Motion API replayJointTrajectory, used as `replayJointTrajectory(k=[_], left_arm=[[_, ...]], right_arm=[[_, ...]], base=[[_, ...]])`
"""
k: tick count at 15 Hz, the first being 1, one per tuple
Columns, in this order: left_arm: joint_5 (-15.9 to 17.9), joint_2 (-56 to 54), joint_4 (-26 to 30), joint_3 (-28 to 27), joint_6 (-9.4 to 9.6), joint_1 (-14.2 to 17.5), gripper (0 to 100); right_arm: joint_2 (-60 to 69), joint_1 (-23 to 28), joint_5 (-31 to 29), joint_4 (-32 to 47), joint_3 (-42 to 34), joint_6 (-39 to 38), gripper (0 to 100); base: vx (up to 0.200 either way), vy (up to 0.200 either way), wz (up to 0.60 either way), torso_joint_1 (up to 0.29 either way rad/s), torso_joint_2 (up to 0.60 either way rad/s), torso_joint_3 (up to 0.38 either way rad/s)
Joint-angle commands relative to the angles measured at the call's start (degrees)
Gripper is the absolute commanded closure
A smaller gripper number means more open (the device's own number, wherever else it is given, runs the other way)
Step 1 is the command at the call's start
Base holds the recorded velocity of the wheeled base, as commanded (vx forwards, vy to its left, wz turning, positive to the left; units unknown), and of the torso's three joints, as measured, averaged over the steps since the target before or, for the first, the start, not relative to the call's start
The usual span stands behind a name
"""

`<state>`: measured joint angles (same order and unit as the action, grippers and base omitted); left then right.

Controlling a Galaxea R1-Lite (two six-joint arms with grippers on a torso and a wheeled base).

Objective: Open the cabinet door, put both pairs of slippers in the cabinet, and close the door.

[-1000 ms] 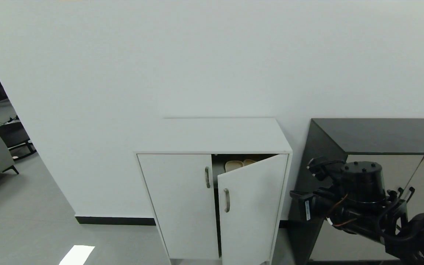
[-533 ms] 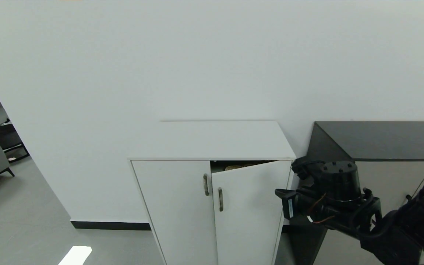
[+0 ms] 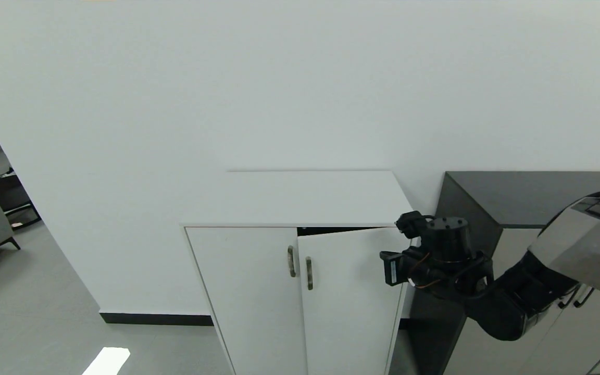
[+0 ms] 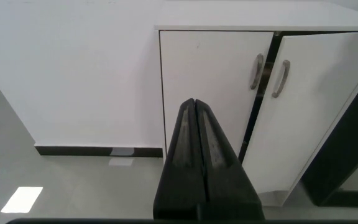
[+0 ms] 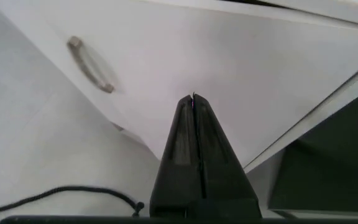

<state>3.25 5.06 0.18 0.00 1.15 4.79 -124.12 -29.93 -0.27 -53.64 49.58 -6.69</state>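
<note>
The right gripper [image 5: 193, 99] has its fingers pressed flat together with nothing between them. The joined tip meets the face of the cabinet's right door [image 5: 241, 62], out toward the hinge-side edge and well away from the handle [image 5: 91, 64]. I read that as contact, though I cannot be sure from the wrist view.

A second ago that door stood well open, with beige slippers visible on the upper shelf. Half a second ago the gap was smaller. Now only a thin dark wedge [image 3: 331, 229] remains along the top edge of the right door [image 3: 352, 297], and its handle [image 3: 309, 273] sits just beside the left door's handle [image 3: 291, 261]. I judge the slippers to be stowed behind the panel, so only the last bit of closing remains.

The right arm [image 3: 508, 307] has swung in from beside the dark sideboard [image 3: 534, 195]. Its wrist is now at the cabinet's [image 3: 310, 198] front right corner, with the forearm angled back and down.

The left gripper [image 4: 194, 104] also has its fingers closed together and holds nothing. It hangs apart from the cabinet, facing the left door [image 4: 210, 93].
</note>
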Motion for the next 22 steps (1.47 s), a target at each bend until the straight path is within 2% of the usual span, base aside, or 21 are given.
replayJointTrajectory(k=[1,9,22], left_arm=[[0.0,0.0,0.0,0.0,0.0,0.0,100],[0.0,0.0,0.0,0.0,0.0,0.0,100],[0.0,0.0,0.0,0.0,0.0,0.0,100]], right_arm=[[-3.3,0.7,0.0,0.1,2.5,0.0,100],[-7.9,3.2,0.0,2.2,10.5,0.3,100],[-10.8,5.1,0.0,3.5,16.3,0.3,100]], base=[[0.0,0.0,0.0,0.0,0.0,0.0],[0.0,0.0,0.0,0.0,0.0,0.0],[0.0,0.0,0.0,0.0,0.0,0.0]])
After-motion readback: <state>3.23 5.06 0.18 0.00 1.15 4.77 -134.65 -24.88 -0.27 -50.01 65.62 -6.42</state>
